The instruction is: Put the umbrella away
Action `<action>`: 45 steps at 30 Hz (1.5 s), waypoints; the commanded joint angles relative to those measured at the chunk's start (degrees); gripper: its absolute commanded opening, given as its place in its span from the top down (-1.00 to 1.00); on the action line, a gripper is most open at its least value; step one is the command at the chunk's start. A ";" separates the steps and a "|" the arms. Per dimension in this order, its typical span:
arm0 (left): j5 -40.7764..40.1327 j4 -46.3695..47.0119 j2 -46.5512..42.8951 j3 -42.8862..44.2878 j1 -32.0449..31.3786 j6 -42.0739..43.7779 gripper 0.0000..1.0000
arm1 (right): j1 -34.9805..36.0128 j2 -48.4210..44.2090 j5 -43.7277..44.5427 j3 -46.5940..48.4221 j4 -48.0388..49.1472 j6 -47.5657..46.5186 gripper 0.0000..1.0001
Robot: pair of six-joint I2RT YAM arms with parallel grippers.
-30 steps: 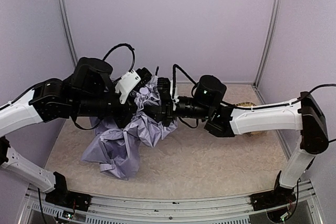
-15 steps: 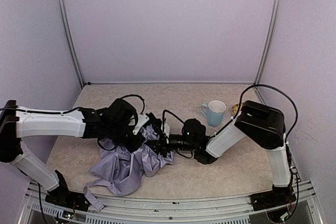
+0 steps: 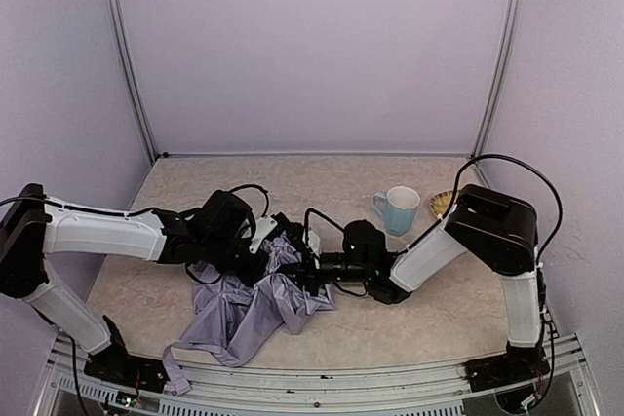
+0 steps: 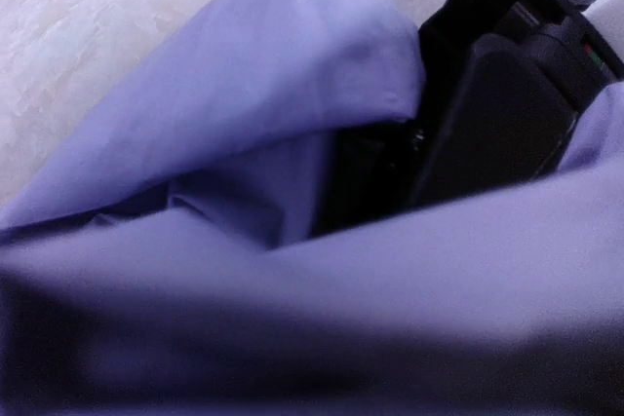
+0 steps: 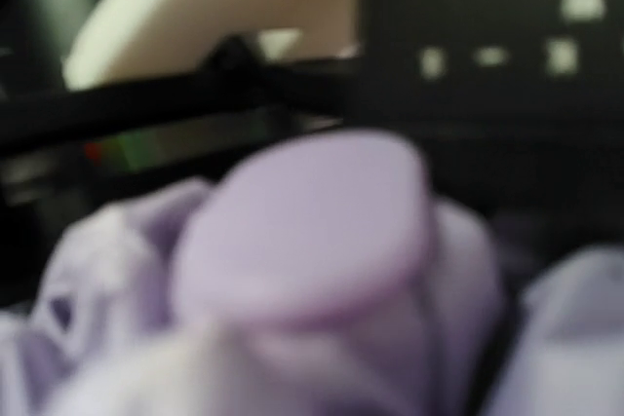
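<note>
the surface (image 3: pixel 351 174) was a pale beige, speckled sheet, closed in by plain lavender walls (image 3: pixel 312 46) at the back and both sides. thin metal posts (image 3: pixel 125 56) stood in the back corners and a metal rail (image 3: pixel 331 377) ran along the near edge. a light blue mug (image 3: pixel 398 209) stood upright toward the back right. just beside it, nearer the right wall, lay a small yellowish round thing (image 3: pixel 444 203), too small to identify.

the umbrella (image 3: pixel 249 309) lay crumpled on the near left-centre of the surface, its lavender fabric in loose folds, with a strap (image 3: pixel 174 369) trailing to the near rail. the left gripper (image 3: pixel 281 245) and the right gripper (image 3: pixel 300 272) met at the top of the heap, both sunk in fabric. i could not tell whether either was spread or pinching cloth: the left wrist view showed only folds and a black gripper body, and the right wrist view was a blur of lavender.

a second earlier both arms had been raised high with the umbrella bunched between them and the mug hidden. now they were low, the fabric rested on the surface, and the mug was in view. since half a second earlier the heap had spread slightly toward the right.
</note>
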 commanded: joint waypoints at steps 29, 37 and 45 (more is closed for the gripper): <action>0.55 23.94 -36.81 -9.83 -2.79 7.19 -0.44 | -7.37 -47.48 3.46 0.98 -53.60 -23.04 0.89; 8.47 43.10 -41.12 -25.62 -3.28 7.79 0.17 | -10.88 -63.34 6.84 5.33 -61.11 -30.49 0.89; 11.23 44.58 -33.28 -27.38 -10.64 15.94 -0.43 | -10.87 -63.44 3.74 11.35 -65.53 -33.15 0.87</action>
